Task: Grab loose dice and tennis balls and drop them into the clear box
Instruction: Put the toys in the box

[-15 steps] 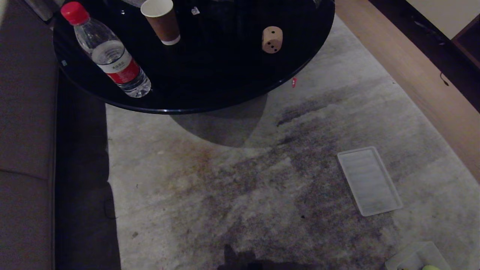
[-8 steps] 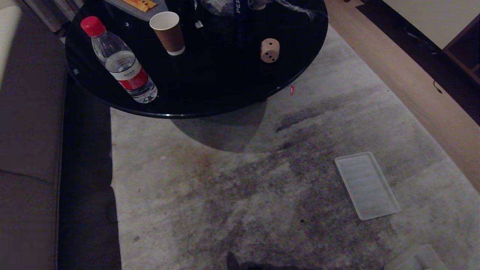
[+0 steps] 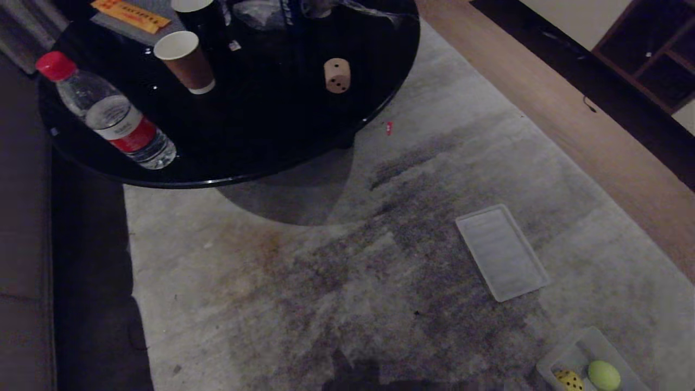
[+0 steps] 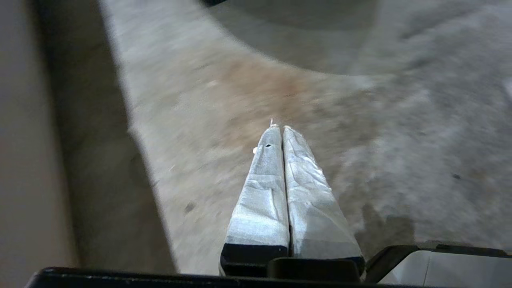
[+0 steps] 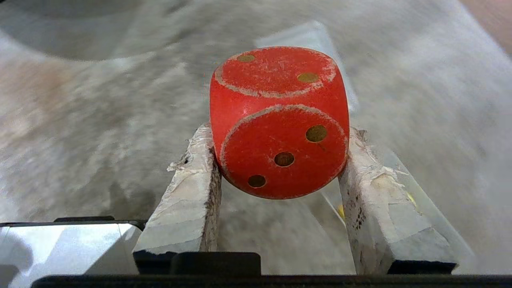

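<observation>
Grey stained carpet (image 3: 326, 282) is filling most of the floor, with a round black surface (image 3: 260, 136) sitting at the far end. Right pincer (image 5: 280, 160) is clenching the red die (image 5: 280, 120) between its taped fingers (image 5: 192, 192), hanging above the carpet. Clear box (image 3: 581, 347) is lying on the carpet near the robot's right, holding the yellow die (image 3: 568, 380) and a tennis ball (image 3: 604, 374) side by side. Cream die (image 3: 337, 75) is resting up on the black surface. Ribbed lid (image 3: 502, 252) is lying flat on the carpet, apart from the box. Left pincer (image 4: 280, 132) is hanging clenched on nothing. Water bottle (image 3: 108, 117) and paper cup (image 3: 185, 61) are standing on the surface too.
</observation>
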Available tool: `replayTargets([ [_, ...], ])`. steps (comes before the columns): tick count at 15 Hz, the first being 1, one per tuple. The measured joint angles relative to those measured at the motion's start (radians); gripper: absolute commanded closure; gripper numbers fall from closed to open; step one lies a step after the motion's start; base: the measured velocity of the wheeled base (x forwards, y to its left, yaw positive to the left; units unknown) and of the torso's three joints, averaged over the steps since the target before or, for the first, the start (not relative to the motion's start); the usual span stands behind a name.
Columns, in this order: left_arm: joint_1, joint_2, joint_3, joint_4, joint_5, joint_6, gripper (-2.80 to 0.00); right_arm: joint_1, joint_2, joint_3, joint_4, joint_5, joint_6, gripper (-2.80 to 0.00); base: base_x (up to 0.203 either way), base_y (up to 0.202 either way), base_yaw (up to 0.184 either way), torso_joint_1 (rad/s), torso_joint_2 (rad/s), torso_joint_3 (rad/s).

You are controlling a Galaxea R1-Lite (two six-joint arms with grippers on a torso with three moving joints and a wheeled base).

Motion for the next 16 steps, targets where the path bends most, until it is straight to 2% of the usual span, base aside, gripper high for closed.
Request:
replayTargets([
  [12, -0.001, 0.000, 0.000, 0.000, 0.001, 0.000, 0.00, 0.000, 0.000, 0.000, -0.001, -0.001, 0.003, 0.00, 0.001, 0.010, -0.161, 0.004, 0.00, 0.003],
  [16, 0.000, 0.000, 0.000, 0.000, 0.000, 0.000, 0.00, 0.000, 0.000, 0.000, 0.000, -0.001, 0.003, 0.00, -0.001, 0.002, -0.040, 0.002, 0.00, 0.000],
])
